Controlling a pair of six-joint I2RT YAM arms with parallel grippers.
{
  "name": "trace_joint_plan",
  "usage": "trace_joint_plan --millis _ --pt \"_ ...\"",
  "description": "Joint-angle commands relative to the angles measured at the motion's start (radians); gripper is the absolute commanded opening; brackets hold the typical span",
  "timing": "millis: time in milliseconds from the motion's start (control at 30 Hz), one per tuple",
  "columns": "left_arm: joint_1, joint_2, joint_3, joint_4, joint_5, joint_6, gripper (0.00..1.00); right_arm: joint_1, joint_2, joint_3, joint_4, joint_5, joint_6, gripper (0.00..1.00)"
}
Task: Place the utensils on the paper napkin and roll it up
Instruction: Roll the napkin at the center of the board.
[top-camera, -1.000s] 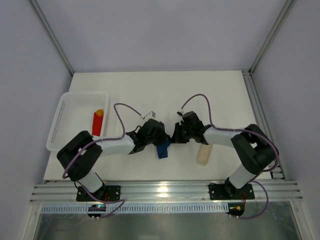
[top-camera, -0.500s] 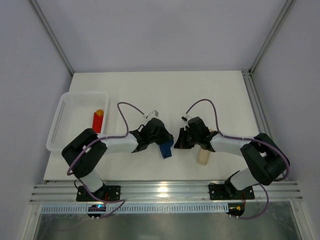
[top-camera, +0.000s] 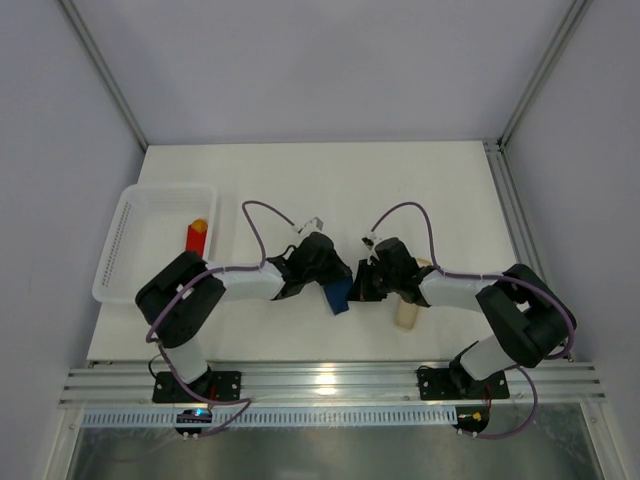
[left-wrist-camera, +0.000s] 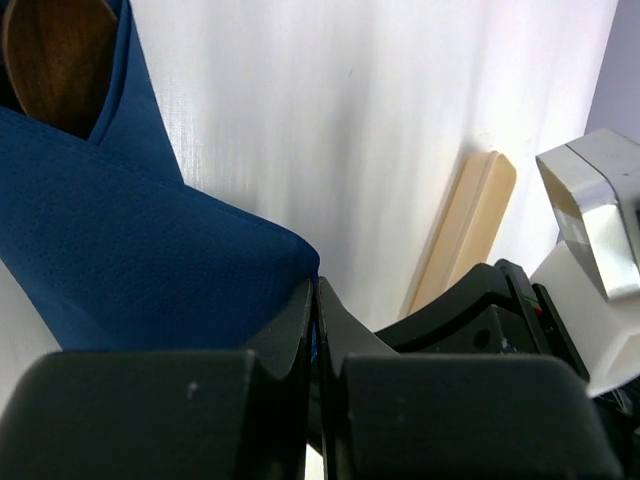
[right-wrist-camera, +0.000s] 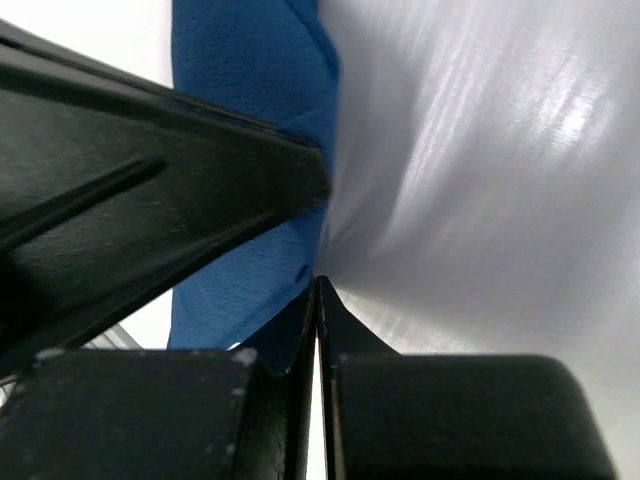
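The paper napkin (top-camera: 339, 296) is a dark blue folded wrap lying between my two grippers near the table's front. In the left wrist view the paper napkin (left-wrist-camera: 120, 240) folds around the copper-brown bowl of a utensil (left-wrist-camera: 55, 60); any other utensils are hidden. My left gripper (left-wrist-camera: 316, 285) is shut, with a sliver of blue napkin corner pinched between its tips. My right gripper (right-wrist-camera: 318, 283) is shut too, its tip touching the napkin's (right-wrist-camera: 262, 90) edge right beside the left gripper's finger (right-wrist-camera: 150, 220).
A pale beige bar (top-camera: 408, 312) lies just right of the right gripper, also seen as the beige bar (left-wrist-camera: 465, 230). A white basket (top-camera: 120, 215) at the left holds a red block with an orange tip (top-camera: 196, 243). The table's front edge and a metal rail run below the grippers in the top view.
Both grippers and the napkin have shifted a little to the right. The right gripper drew back toward the beige bar, and the left gripper followed it.
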Motion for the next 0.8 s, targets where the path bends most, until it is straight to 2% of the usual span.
trace_joint_plan --millis 0,467,767 --pt "-0.007 0.026 0.040 0.025 -0.026 0.015 0.00 0.011 0.016 0.002 0.081 -0.024 0.020 0.04" --pt "-0.006 0.088 0.056 0.022 -0.019 0.029 0.00 0.013 -0.033 -0.012 0.027 0.034 0.000 0.04" --pt "-0.007 0.098 0.042 0.032 -0.012 0.024 0.00 0.013 -0.226 -0.004 -0.086 0.043 -0.025 0.04"
